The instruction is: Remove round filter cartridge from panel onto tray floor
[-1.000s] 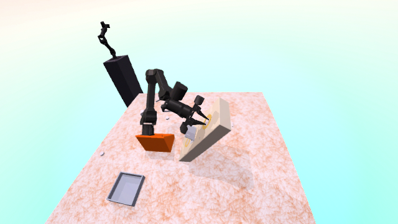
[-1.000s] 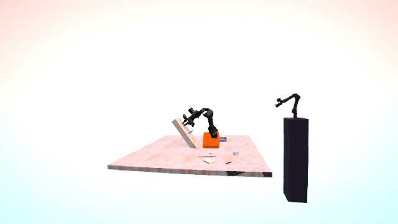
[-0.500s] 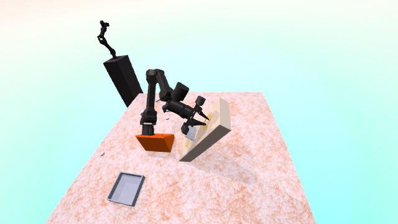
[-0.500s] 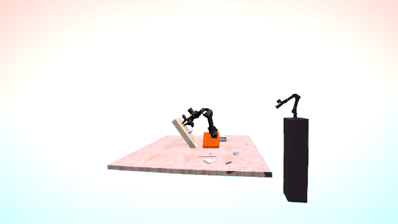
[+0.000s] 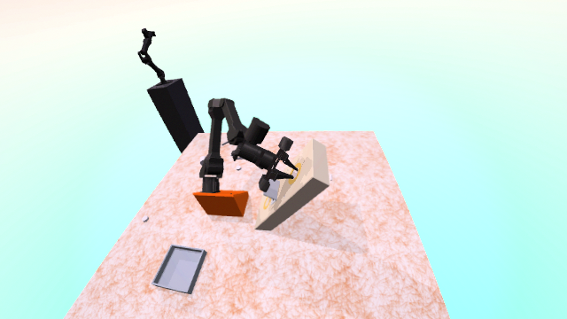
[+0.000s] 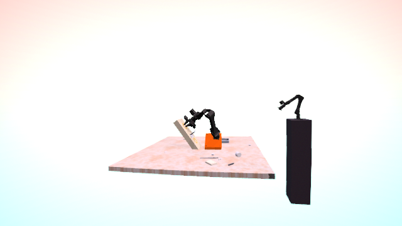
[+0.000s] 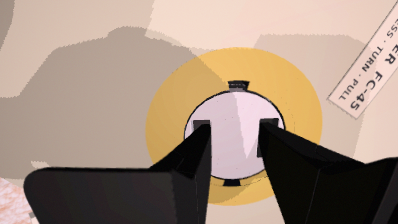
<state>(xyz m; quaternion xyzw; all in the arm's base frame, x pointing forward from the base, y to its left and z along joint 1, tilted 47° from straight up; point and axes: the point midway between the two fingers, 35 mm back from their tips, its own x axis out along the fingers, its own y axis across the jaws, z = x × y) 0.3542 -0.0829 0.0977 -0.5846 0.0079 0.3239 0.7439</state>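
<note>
The round filter cartridge [image 7: 235, 112] is pale lilac and sits flush in the tilted beige service panel [image 7: 100, 30] [image 5: 312, 179] [image 6: 189, 137], ringed by a yellow band [image 7: 167, 117]. It has two dark slots on its face. My gripper [image 7: 234, 132] [image 5: 294, 170] [image 6: 187, 122] is pressed against the cartridge face with the fingers partly open, one fingertip in each slot. A small dark notch [image 7: 238, 85] sits at the cartridge's top edge. The grey tray [image 5: 182, 271] lies flat on the table near the front left, far from the gripper.
A white label [image 7: 370, 75] is fixed to the panel right of the cartridge. A grey block [image 5: 272, 190] and a second yellow ring [image 5: 267, 204] sit lower on the panel. The arm's orange base [image 5: 221, 201] stands beside it. A black pillar [image 5: 174, 112] [image 6: 298, 160] carries another arm.
</note>
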